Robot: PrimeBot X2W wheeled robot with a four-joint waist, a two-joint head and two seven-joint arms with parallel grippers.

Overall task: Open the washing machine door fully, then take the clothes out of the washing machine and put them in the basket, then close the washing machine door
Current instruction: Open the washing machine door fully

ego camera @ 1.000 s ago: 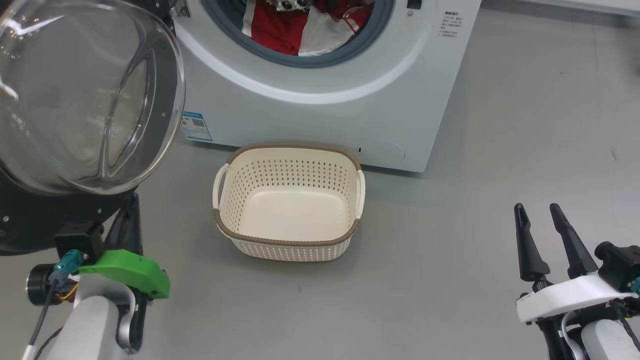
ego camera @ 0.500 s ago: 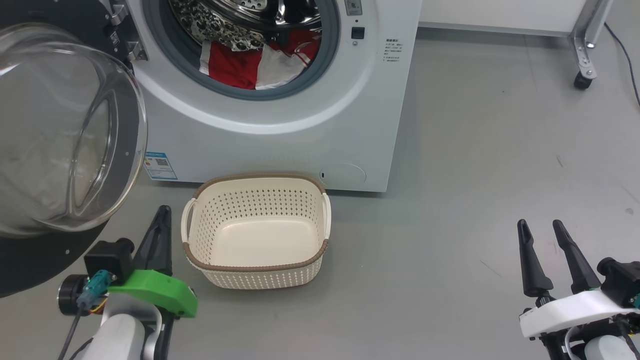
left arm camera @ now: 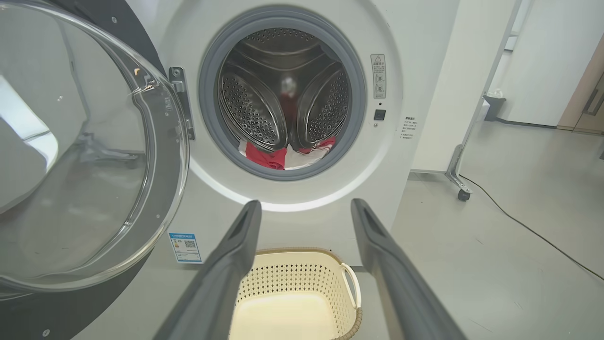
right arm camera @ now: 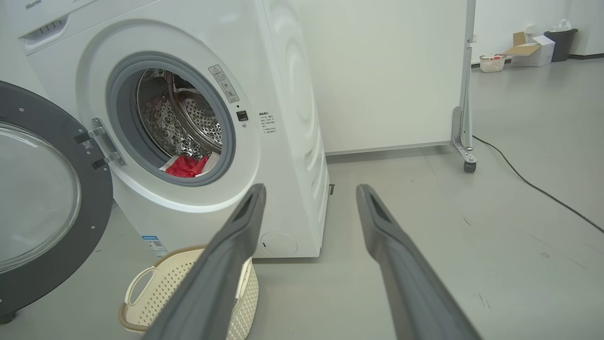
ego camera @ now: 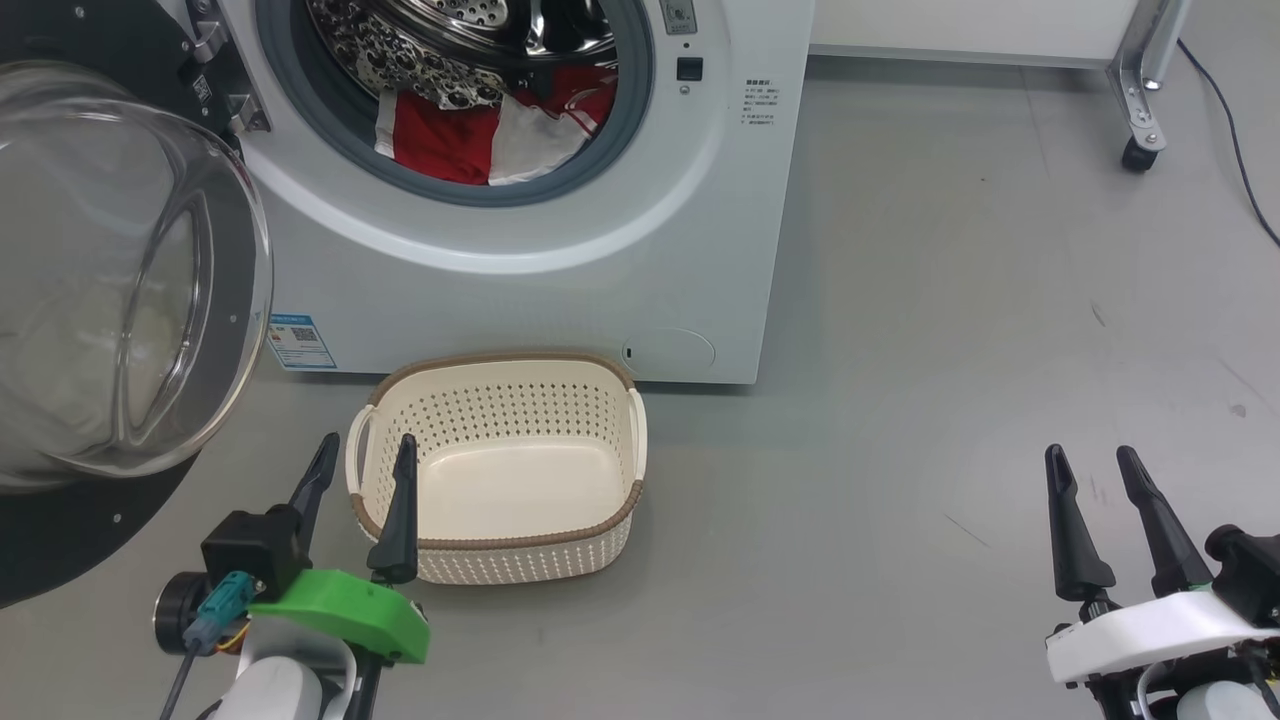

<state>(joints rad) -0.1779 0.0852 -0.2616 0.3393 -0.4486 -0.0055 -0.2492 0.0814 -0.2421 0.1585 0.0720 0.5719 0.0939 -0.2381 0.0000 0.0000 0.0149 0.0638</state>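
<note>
"Hisense" washing machine (right arm camera: 278, 94) with blue QR-code sticker (ego camera: 300, 342); left gripper (ego camera: 367, 442) and right gripper (ego camera: 1089, 455) both wide apart, empty.

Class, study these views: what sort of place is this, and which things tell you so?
Probably a lab or office test space, not a home laundry: the washing machine stands on a plain grey floor, beside a white partition on castors, with a loose cable trailing across it.

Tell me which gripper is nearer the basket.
Left. The left gripper hangs by the basket's left front corner, jaws open; the right gripper is far off to the basket's right, over the floor.
</note>
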